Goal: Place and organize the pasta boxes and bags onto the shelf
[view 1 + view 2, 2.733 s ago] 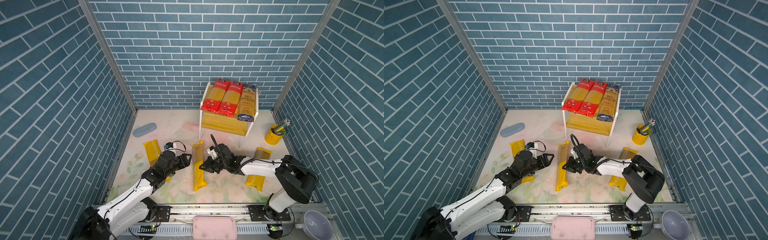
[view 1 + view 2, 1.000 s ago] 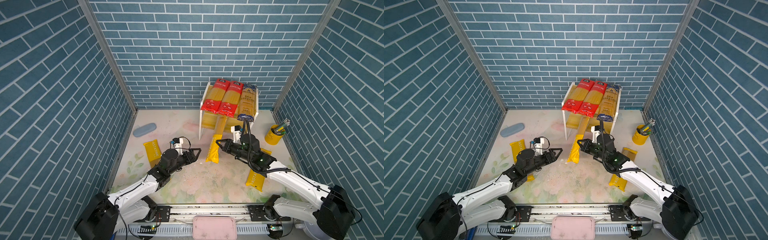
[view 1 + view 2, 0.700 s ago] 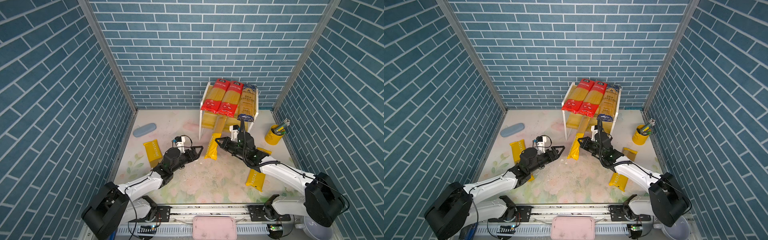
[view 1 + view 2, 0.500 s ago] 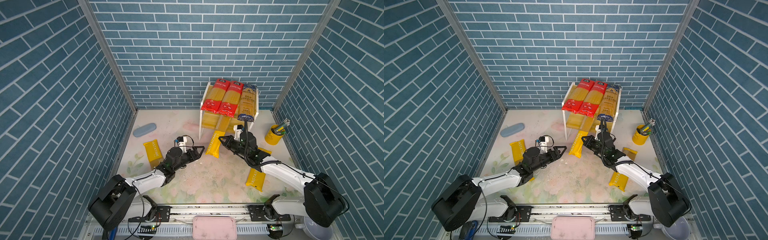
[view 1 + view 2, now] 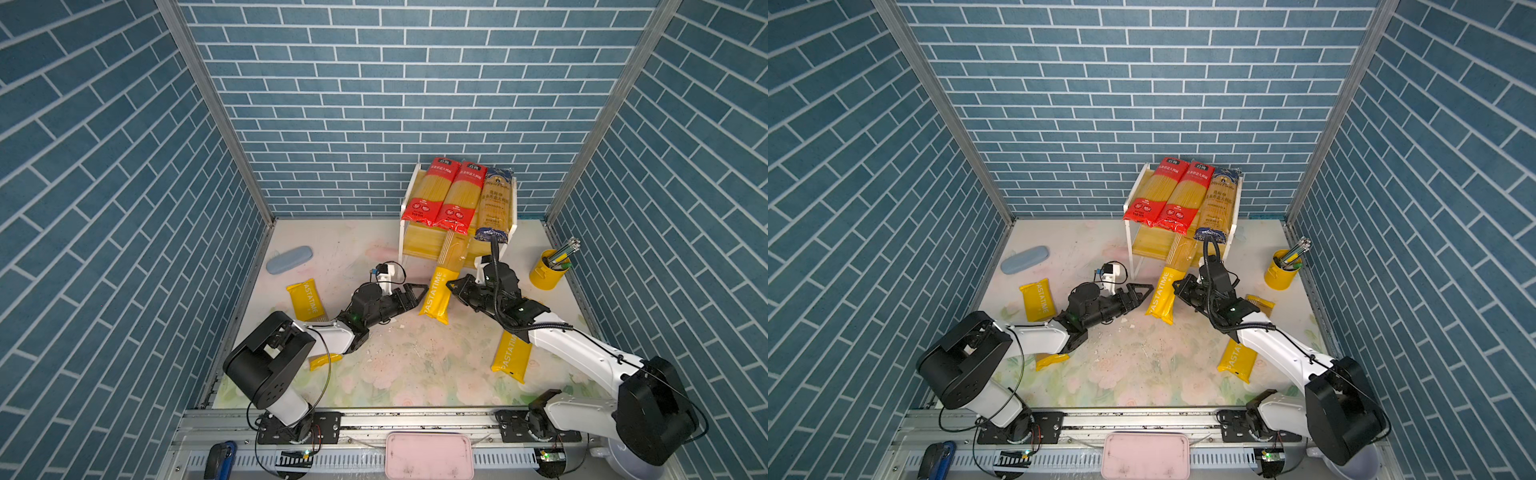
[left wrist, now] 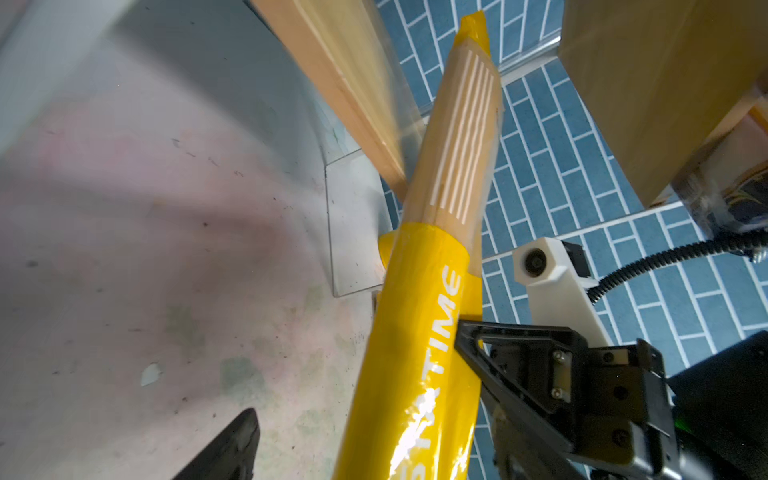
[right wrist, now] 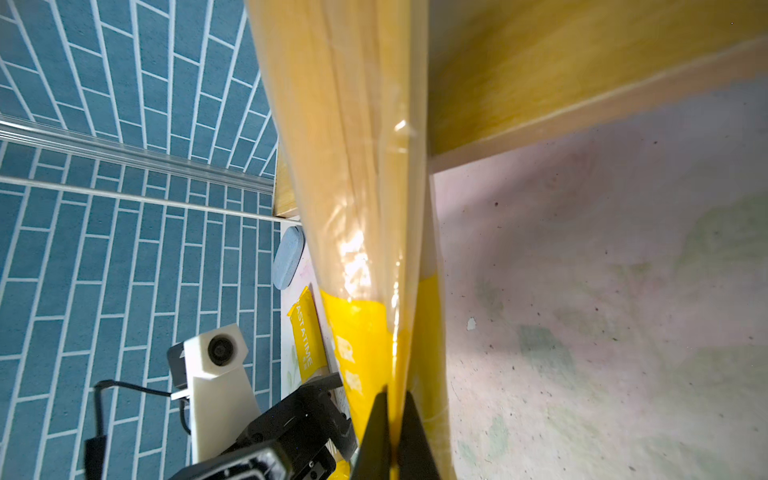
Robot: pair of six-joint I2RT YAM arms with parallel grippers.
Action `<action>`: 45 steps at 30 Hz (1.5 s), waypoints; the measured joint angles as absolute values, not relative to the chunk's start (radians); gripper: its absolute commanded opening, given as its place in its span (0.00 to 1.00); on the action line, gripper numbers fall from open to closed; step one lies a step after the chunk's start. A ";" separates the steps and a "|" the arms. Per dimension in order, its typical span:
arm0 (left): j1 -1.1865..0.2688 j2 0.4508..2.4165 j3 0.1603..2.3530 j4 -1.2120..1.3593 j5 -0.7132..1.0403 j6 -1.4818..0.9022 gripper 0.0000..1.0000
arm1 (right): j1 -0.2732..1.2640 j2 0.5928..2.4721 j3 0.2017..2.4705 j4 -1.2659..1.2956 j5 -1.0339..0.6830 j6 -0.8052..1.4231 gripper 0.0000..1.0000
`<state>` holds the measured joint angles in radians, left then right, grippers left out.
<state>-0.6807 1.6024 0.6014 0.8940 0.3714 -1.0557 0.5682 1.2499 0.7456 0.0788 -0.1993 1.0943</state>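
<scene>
Six packets: three atop shelf, two loose, one in right hand's pinch; left hand wide.

Floral tabletop carries: shelf at the back, just right of centre; grey-blue case far left; yellow pen cup right; left PASTATIME packet; right PASTATIME packet. Shelf top board carries two red packets and one blue-ended packet.

Packet carried into shelf (right hand).
</scene>
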 measured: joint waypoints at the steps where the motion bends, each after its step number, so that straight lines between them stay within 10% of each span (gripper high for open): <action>1: -0.687 1.610 0.619 0.894 0.378 -1.046 0.88 | 0.568 1.256 0.749 0.079 -0.204 1.095 0.00; 17: -0.698 1.770 0.646 1.069 0.434 -1.160 0.67 | 0.558 1.340 0.805 0.148 -0.279 1.147 0.00; 23: -0.699 1.695 0.639 1.020 0.424 -1.155 0.49 | 0.556 1.358 0.813 0.200 -0.292 1.172 0.25; 45: -0.663 1.521 0.754 0.612 0.300 -1.063 0.26 | 0.635 1.314 0.804 0.200 -0.233 1.162 0.37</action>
<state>-0.6632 1.5211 0.7536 0.6121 0.3000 -1.0634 0.6346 1.3140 0.8040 0.2005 -0.2333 1.1618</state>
